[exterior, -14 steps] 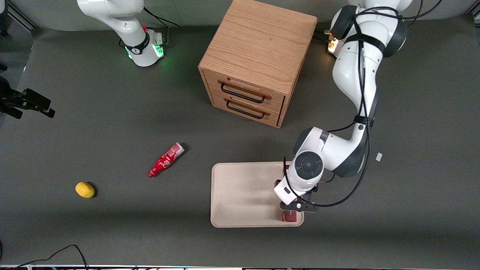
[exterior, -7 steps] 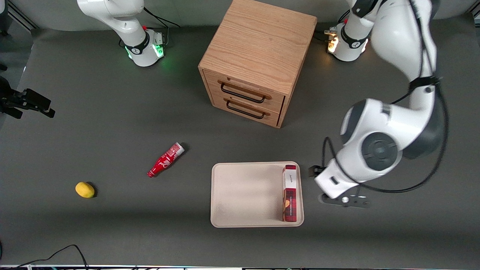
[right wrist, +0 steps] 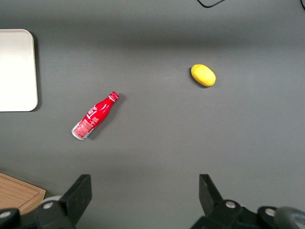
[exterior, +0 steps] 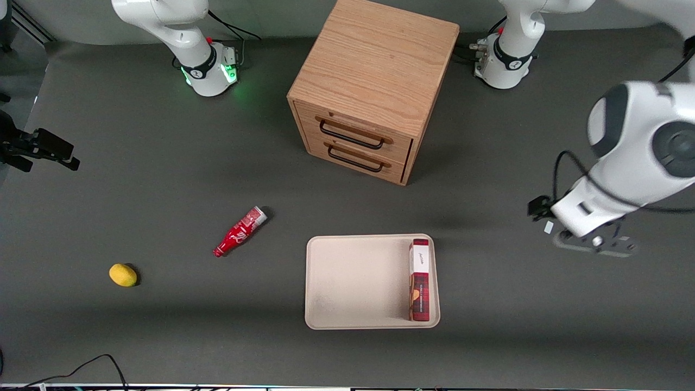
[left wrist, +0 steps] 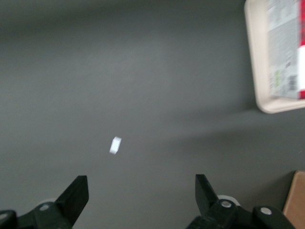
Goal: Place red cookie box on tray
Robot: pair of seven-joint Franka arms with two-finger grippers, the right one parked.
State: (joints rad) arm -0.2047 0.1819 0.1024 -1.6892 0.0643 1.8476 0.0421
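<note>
- Box (exterior: 420, 280) lies flat in the tray (exterior: 353, 282), along the edge nearest the working arm.
- Tool (left wrist: 140, 200) hangs empty, fingers spread, over bare counter (exterior: 163, 163), well apart from the tray.
- Placement looks complete; any retreat should stay high and clear.

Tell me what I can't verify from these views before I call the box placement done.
- Red cookie box on the tray: the front view looks straight down, so whether it sits fully flat or leans on the rim is unclear; in the left wrist view the frame edge cuts it off.
- Gripper, open, over bare table toward the working arm's end: in the front view the arm's wrist only partly hides its fingers.
- Small white scrap: too small to identify.
</note>
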